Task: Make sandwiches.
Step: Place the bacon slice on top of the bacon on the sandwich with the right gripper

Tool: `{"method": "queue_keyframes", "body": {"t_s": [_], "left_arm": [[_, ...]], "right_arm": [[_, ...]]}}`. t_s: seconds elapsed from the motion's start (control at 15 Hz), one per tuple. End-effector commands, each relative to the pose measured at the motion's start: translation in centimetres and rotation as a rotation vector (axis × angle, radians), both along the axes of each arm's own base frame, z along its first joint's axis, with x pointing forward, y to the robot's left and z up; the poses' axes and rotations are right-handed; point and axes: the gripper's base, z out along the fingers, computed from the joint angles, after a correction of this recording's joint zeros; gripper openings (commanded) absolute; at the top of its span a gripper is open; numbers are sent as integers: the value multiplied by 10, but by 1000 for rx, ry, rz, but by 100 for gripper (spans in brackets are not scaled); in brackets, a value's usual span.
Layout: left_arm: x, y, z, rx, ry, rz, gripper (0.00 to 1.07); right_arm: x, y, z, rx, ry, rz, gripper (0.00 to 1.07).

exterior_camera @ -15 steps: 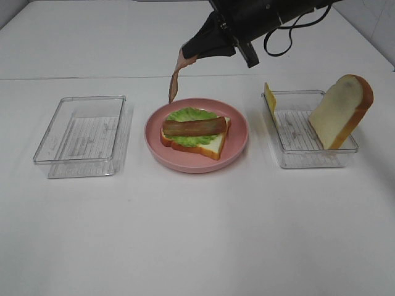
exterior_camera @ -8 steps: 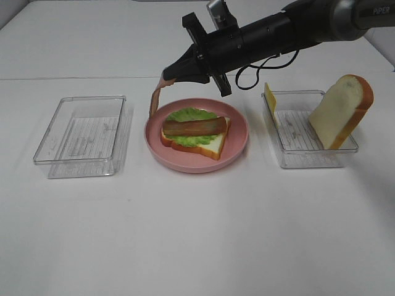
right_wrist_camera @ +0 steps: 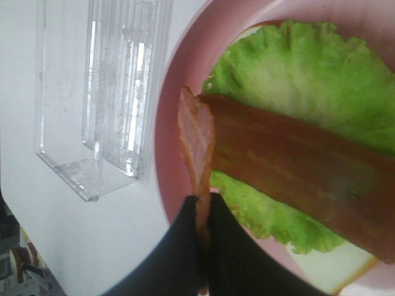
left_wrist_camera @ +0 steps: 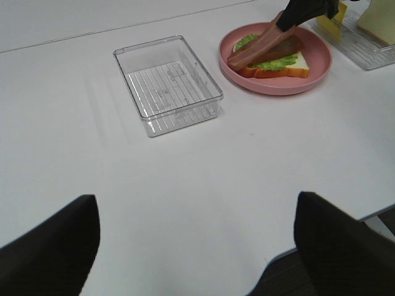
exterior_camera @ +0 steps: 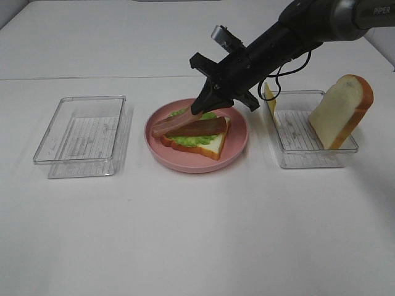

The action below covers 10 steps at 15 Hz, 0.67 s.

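Currently the right gripper (exterior_camera: pixel 200 108) is clamping fully closed on one end of a bacon strip (exterior_camera: pixel 171 125), which is draping below its tips over the sandwich (exterior_camera: pixel 203 143). It is best lowering the strip flat alongside the laid strip (exterior_camera: pixel 208 126) before releasing.

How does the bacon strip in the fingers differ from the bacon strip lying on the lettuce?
The held strip slants down from the right fingers; the lying strip rests flat on the lettuce, ungripped. The held strip looks paler and pinker; the lying strip is darker brown. Both are long bacon strips over the pink plate.
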Motion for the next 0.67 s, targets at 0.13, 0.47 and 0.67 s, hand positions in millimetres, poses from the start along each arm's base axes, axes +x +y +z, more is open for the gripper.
{"method": "queue_keyframes", "body": {"t_s": [0.13, 0.47, 0.67], "left_arm": [[-2, 0, 0, -23, -30, -7, 80], [-2, 0, 0, -23, -30, -7, 80], [-2, 0, 0, -23, -30, -7, 80]], "right_arm": [[0, -8, 9, -112, -40, -9, 0], [0, -16, 8, -215, -43, -11, 0], [-2, -16, 9, -215, -38, 14, 42]]}}
